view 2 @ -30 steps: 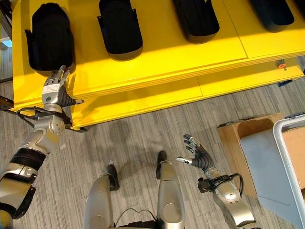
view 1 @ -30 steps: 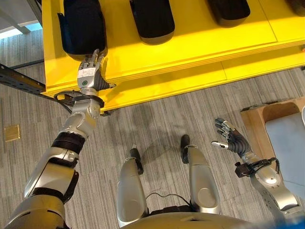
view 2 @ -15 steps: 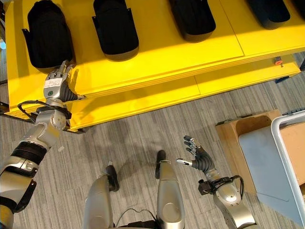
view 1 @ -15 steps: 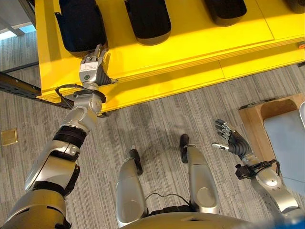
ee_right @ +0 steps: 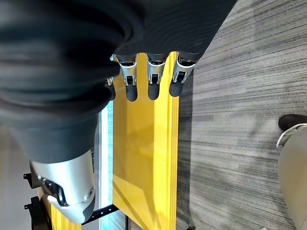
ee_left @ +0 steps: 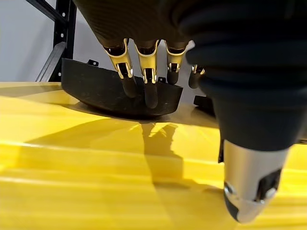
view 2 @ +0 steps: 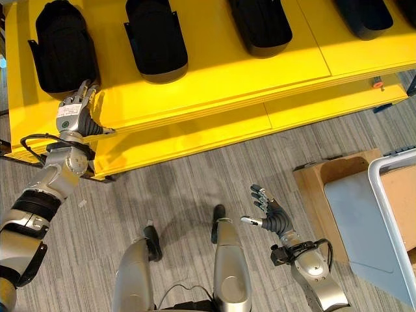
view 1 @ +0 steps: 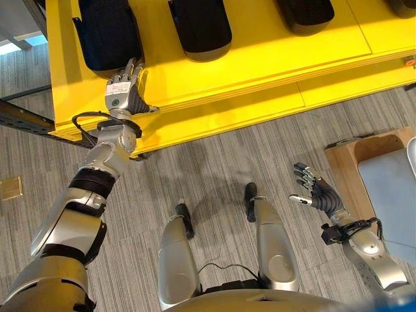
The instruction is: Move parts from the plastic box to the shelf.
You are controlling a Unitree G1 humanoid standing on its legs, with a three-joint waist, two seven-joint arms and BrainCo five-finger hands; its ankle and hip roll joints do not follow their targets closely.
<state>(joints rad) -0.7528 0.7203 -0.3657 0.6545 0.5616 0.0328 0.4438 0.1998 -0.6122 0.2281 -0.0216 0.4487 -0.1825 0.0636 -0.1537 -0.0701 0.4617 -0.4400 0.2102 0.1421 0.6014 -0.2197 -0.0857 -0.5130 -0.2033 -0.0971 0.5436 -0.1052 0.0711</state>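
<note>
Left hand (view 1: 121,97) released, fingers straight over yellow shelf (view 1: 260,58) edge at 10 o'clock, just beside black part (view 1: 107,34), right hand (view 1: 318,194) relaxed above floor at 4 o'clock, box (view 1: 389,188) at 3 o'clock

Grey striped carpet floor (view 1: 214,162) with a wooden crate (view 2: 325,179) at right.

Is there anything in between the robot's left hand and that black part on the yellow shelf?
Nothing visible. The left hand is over the yellow shelf with its fingers straight, their tips right at the near edge of the leftmost black part. In the left wrist view the black part is right at the fingertips.
</note>
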